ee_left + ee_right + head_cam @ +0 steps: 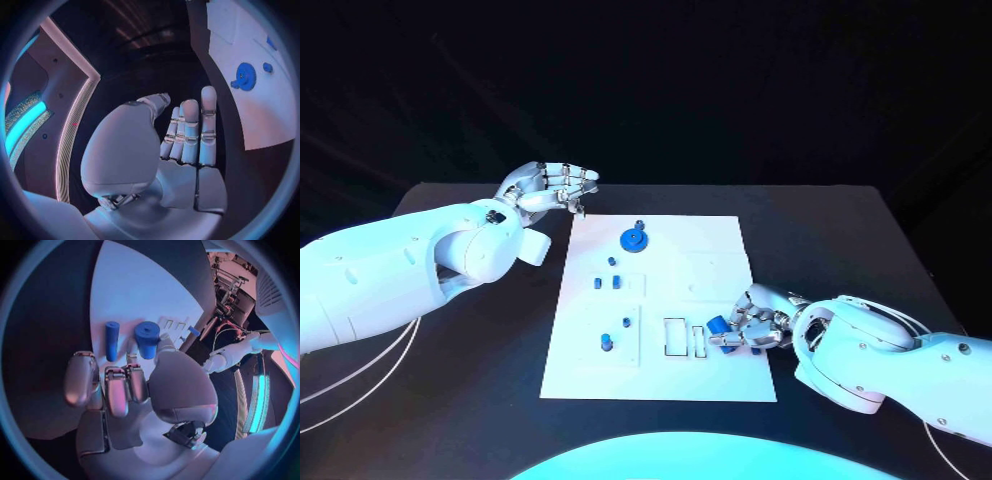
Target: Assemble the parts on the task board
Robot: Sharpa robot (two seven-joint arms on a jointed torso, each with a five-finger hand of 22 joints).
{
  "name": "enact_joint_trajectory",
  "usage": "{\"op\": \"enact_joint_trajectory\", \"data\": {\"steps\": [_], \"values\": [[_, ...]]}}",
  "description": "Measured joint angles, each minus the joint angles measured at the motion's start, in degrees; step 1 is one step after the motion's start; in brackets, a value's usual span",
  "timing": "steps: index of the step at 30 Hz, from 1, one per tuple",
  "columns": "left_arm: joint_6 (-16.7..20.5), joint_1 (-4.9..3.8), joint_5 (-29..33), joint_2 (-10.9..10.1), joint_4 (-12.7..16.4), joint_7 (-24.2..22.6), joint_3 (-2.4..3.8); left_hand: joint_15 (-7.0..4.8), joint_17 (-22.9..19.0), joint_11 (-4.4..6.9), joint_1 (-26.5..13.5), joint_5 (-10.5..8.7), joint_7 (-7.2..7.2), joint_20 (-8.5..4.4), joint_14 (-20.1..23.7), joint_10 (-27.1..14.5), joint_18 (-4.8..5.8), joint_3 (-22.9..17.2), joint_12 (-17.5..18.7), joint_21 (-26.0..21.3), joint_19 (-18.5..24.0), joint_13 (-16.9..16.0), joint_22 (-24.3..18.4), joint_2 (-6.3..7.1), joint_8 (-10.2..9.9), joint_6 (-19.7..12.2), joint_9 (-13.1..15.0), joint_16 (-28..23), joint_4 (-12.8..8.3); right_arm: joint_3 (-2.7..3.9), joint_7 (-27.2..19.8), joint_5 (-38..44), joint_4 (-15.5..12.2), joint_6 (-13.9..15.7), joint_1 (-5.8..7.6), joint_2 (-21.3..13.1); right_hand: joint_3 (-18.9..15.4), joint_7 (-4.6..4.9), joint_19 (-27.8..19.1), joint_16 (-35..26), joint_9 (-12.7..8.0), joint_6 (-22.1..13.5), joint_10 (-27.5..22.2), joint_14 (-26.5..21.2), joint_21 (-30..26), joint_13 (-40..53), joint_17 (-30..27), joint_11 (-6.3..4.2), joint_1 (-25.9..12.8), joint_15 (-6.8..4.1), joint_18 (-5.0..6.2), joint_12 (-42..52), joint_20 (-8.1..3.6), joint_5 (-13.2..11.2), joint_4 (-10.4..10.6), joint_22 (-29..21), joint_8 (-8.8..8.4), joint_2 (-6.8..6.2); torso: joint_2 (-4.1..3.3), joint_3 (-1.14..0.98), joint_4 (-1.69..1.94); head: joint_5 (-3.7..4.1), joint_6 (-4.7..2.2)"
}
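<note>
Both hands raised: left hand point(554, 187), right hand point(756, 318).

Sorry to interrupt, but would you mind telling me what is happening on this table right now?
The robot is assembling small blue parts on the white task board. Its right hand is raised at the board's near right edge, fingers curled beside a thick blue cylinder and a thinner blue peg; whether it grips either is unclear. The left hand hovers off the board's far left corner, holding nothing. A blue gear sits on the board's far end.
</note>
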State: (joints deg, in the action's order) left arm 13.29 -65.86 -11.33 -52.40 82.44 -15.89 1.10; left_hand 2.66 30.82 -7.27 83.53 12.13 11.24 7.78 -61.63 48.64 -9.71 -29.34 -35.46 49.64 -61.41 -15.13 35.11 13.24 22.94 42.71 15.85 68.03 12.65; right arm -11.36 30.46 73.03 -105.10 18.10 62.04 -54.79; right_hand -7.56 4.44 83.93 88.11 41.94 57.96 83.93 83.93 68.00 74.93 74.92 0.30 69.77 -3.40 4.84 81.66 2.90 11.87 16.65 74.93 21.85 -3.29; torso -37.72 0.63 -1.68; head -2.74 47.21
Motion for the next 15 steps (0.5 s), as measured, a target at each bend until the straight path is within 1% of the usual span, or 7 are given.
{"op": "enact_joint_trajectory", "data": {"steps": [2, 4, 5, 7, 9, 13, 15], "values": [[-0.01, 0.00, 0.00, 0.00, 0.02, 0.00, 0.00, 0.00, 0.00, 0.00, 0.00, 0.00, 0.00, 0.00, 0.00, 0.00, 0.00, 0.00, 0.00, 0.00, 0.00, 0.00, 0.00, 0.00, 0.00, 0.00, 0.00, 0.00, 0.00, 0.00, 0.01, -0.25, -0.23, 0.29, -0.04, 0.03, 0.15, -0.05, 0.08, 0.00, 0.00, -0.10, 0.11, 0.00, 0.00, 0.00, 0.00, -0.11, 1.87, 0.00, 0.00, 0.52, -0.24, 2.22, -0.17, 0.00, 0.09, 0.20, 0.01, 0.00, -0.02, -0.03, -0.02], [-0.02, 0.00, 0.00, -0.01, 0.03, 0.01, 0.00, 0.00, 0.00, 0.00, 0.00, 0.00, 0.00, 0.00, 0.00, 0.00, 0.00, 0.00, 0.00, 0.00, 0.00, 0.00, 0.00, 0.00, 0.00, 0.00, 0.00, 0.00, 0.00, 0.00, 0.01, -0.57, -0.53, 0.67, -0.06, 0.03, 0.32, -0.33, 0.08, 0.00, -0.11, -0.10, 0.13, 0.15, 0.00, 0.00, 0.00, -0.30, 3.29, -0.15, 0.00, 0.63, -0.24, 3.02, -0.18, 0.00, -0.02, 0.53, 0.02, 0.00, -0.02, -0.03, -0.03], [-0.02, 0.00, 0.00, -0.02, 0.03, 0.01, 0.00, 0.00, 0.00, 0.00, 0.00, 0.00, 0.00, 0.00, 0.00, 0.00, 0.00, 0.00, 0.00, 0.00, 0.00, 0.00, 0.00, 0.00, 0.00, 0.00, 0.00, 0.00, 0.00, 0.00, 0.03, -0.77, -0.69, 0.90, -0.09, 0.00, 0.65, -0.46, 0.08, 0.00, -1.57, -0.15, 0.13, 0.10, 0.00, 0.00, 0.00, -0.49, 3.71, -0.31, 0.00, 0.83, -0.24, 3.92, -0.17, 0.00, -0.02, 0.13, 0.02, 0.00, -0.02, -0.03, -0.03], [-0.02, 0.00, 0.00, -0.03, 0.03, 0.02, 0.00, 0.00, 0.00, 0.00, 0.00, 0.00, 0.00, 0.00, 0.00, 0.00, 0.00, 0.00, 0.00, -0.23, 0.00, 0.07, -0.04, 0.00, 0.00, 0.00, -0.06, 0.00, 0.00, -0.03, 0.10, -1.39, -1.24, 1.54, -0.10, -0.25, 1.87, -0.76, 0.01, 0.00, -7.66, 0.16, -0.09, -0.10, 0.01, 0.00, 0.00, -0.71, 4.65, -0.53, -0.01, 0.98, -0.58, 6.71, -0.07, -0.01, 0.10, -0.81, 0.02, 0.00, -0.04, 0.04, -0.03], [-0.03, 0.00, 0.00, -0.03, 0.03, 0.02, 0.00, 0.00, 0.00, 0.00, 0.00, 0.00, 0.00, 0.00, 0.00, 0.00, 0.00, 0.00, 0.00, -0.23, 0.00, 0.09, -0.05, 0.00, 0.00, 0.00, -0.07, 0.00, 0.00, -0.14, 0.20, -2.11, -1.82, 2.12, -0.02, -0.50, 2.58, -0.86, 0.09, 0.00, -9.82, 0.21, 0.03, 0.09, 0.28, 0.00, -0.01, -0.83, 5.12, -0.72, 0.00, 1.22, -0.66, 8.14, 0.15, -0.01, -0.14, -0.91, 0.04, 0.00, -0.04, 0.15, -0.03], [-0.03, 0.00, 0.00, -0.02, 0.01, 0.03, 0.00, 0.00, 0.00, 0.00, 0.00, 0.00, 0.00, 0.00, 0.00, 0.00, 0.00, 0.00, 0.00, -0.23, 0.00, 0.09, -0.05, 0.00, 0.00, 0.00, -0.07, 0.00, 0.00, -0.46, 0.46, -4.16, -2.98, 3.14, 0.63, -0.88, 3.12, -0.81, 0.09, 0.23, -10.29, 0.26, 0.20, 0.10, 0.85, -0.01, -0.01, -1.03, 5.29, -0.73, -0.01, 1.65, -0.66, 9.84, 0.26, -0.01, -0.20, -0.71, 0.05, 0.00, -0.04, 0.37, -0.03], [-0.03, 0.00, 0.00, 0.00, 0.00, 0.03, 0.00, 0.00, 0.00, 0.00, 0.00, 0.00, 0.00, 0.00, 0.00, 0.00, 0.00, 0.00, 0.01, -0.23, 0.00, 0.08, -0.05, 0.00, 0.00, 0.00, -0.07, 0.00, 0.00, -0.46, 0.51, -5.48, -3.74, 3.76, 1.60, -1.15, 3.53, -0.72, 0.09, 0.23, -10.29, 0.35, 0.20, 0.10, 0.88, -0.01, -0.01, -1.03, 5.29, -0.73, -0.01, 1.65, -0.66, 10.11, 0.34, -0.01, -0.16, -0.71, 0.05, 0.00, -0.05, 0.43, -0.03]]}}
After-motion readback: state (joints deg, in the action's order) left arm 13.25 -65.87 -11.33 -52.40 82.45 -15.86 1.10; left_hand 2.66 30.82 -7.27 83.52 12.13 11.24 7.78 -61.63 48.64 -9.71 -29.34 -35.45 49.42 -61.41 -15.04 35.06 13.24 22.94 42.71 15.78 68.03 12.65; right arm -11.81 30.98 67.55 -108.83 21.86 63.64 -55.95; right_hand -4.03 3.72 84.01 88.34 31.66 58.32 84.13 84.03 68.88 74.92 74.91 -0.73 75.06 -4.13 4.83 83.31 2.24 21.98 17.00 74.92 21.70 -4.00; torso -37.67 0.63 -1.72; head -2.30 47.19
